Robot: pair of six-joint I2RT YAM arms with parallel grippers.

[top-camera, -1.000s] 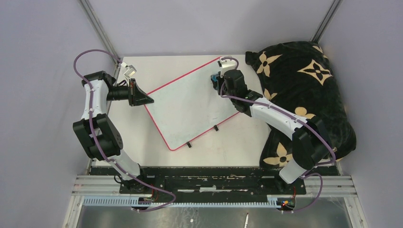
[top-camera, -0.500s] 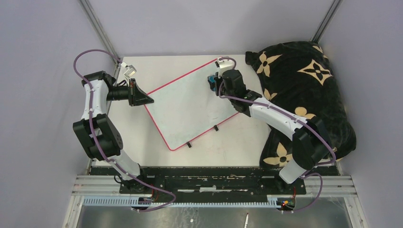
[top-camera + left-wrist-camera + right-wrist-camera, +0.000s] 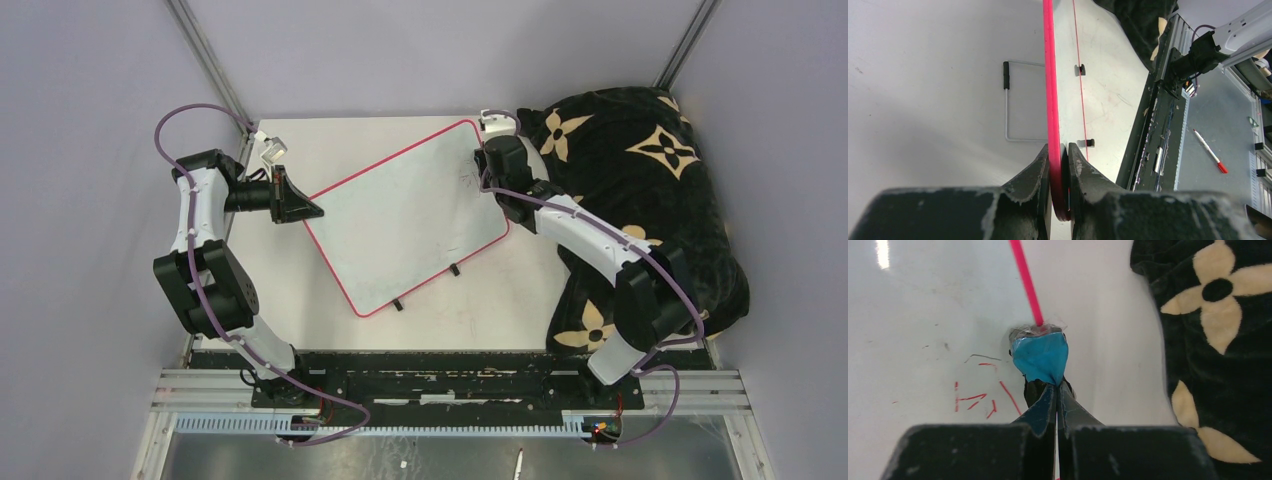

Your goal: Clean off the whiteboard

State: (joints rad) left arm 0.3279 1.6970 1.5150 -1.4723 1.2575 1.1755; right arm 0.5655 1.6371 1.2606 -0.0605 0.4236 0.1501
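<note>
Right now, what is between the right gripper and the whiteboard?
A blue wad, pinched in the right gripper, sits against the whiteboard at its red border; the right wrist view shows it.

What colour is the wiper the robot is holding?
The wiper is bright blue. The right wrist view shows it best.

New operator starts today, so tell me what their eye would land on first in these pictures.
The black blanket with big cream flowers, heaped at the right of the table, grabs attention first. Next is the red-edged whiteboard lying askew mid-table, its left corner pinched by the left gripper. The right gripper holds a blue pad at the board's far right edge, beside a few red marks.
</note>
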